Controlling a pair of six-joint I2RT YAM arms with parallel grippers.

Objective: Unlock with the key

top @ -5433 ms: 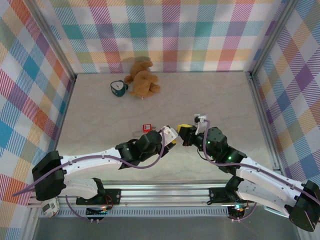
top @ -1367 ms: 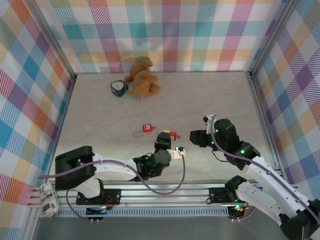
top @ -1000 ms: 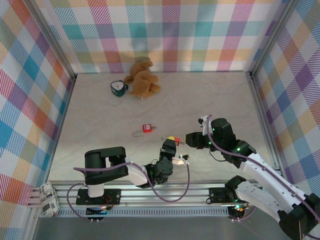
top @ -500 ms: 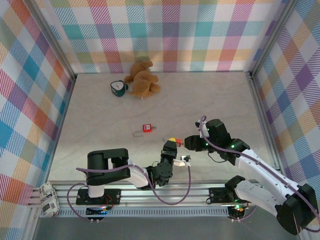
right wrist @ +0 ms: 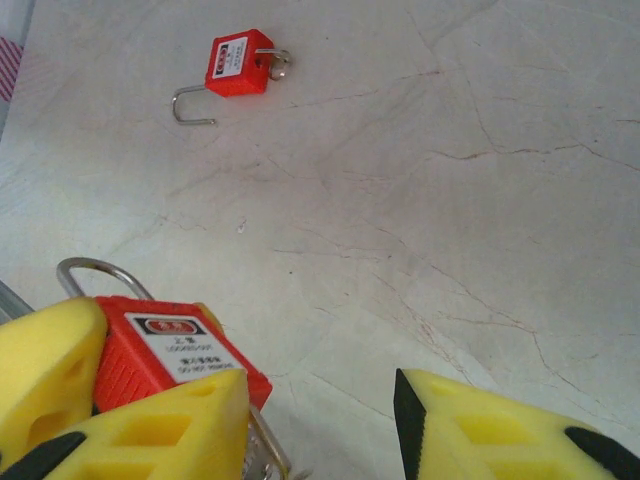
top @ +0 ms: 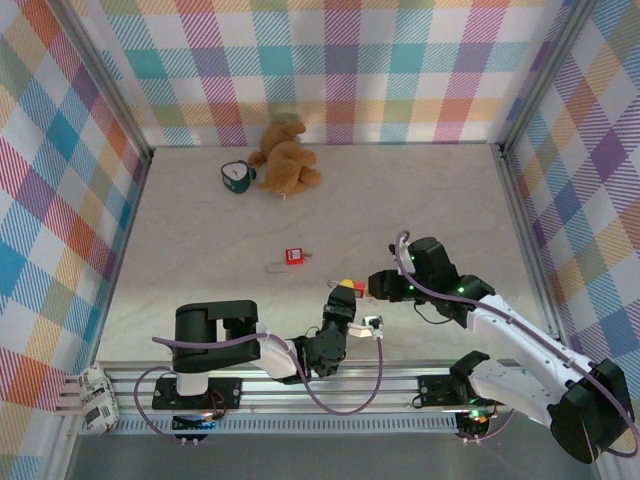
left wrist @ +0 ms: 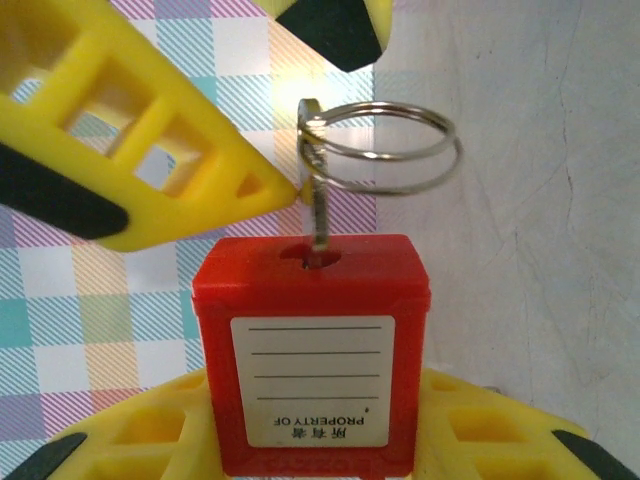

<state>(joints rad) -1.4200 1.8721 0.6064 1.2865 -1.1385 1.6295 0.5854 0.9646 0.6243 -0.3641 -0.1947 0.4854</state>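
My left gripper [top: 341,298] is shut on a red padlock [left wrist: 312,350], held sideways by its body between the yellow fingers [left wrist: 500,430]. The key [left wrist: 317,215], thin pale metal on a wire ring [left wrist: 385,150], sticks out sideways from the keyhole on the padlock's end facing my right gripper. My right gripper [right wrist: 320,392] is open and right at the key. One of its fingers [left wrist: 150,130] touches the key's shaft, and the other fingertip [left wrist: 330,30] is beyond the key's head. In the right wrist view the padlock [right wrist: 165,350] and key [right wrist: 268,452] lie beside the left finger [right wrist: 140,430].
A second red padlock [top: 293,257] lies on the table with its wire shackle [right wrist: 190,105] swung out and a key in it. A brown teddy bear [top: 285,155] and a small teal object [top: 236,176] sit at the back. Plaid walls enclose the table.
My right gripper has come down and slightly closer until its fingers reach the key. My left gripper with the padlock has drawn slightly nearer to the arms' bases.
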